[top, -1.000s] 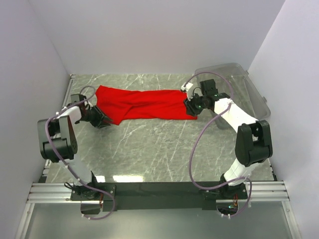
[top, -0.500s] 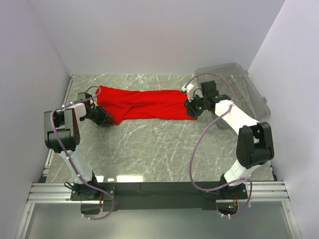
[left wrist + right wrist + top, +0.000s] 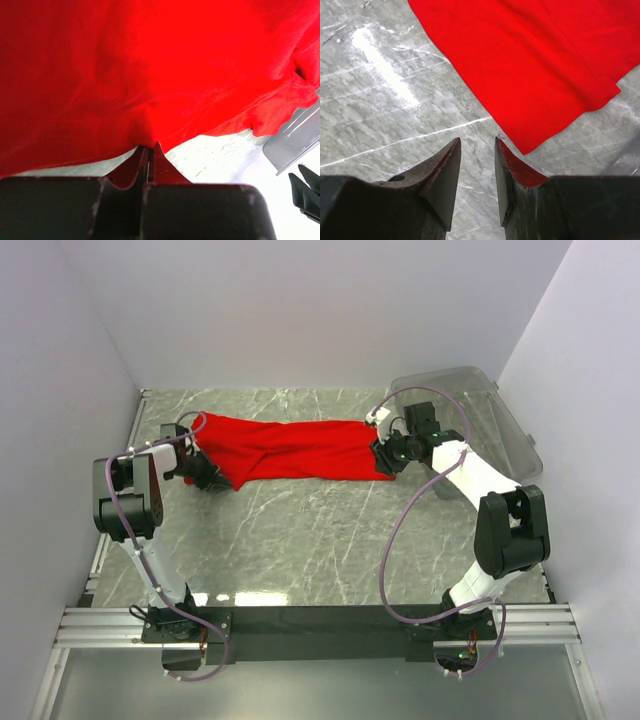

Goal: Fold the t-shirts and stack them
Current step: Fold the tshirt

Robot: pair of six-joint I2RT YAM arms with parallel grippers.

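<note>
T-shirt (image 3: 290, 450) lay stretched across the table (image 3: 300, 540). Left gripper (image 3: 148, 159) pinched its edge; right gripper (image 3: 477, 160) hovered beside its corner, jaws apart.

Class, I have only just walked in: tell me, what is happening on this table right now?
Two robot arms are working on a red t-shirt lying in a long band across the grey marble table. The left gripper is shut on the shirt's left end. The right gripper is open and empty, poised just off the shirt's right corner. A clear plastic bin sits at the far right.
</note>
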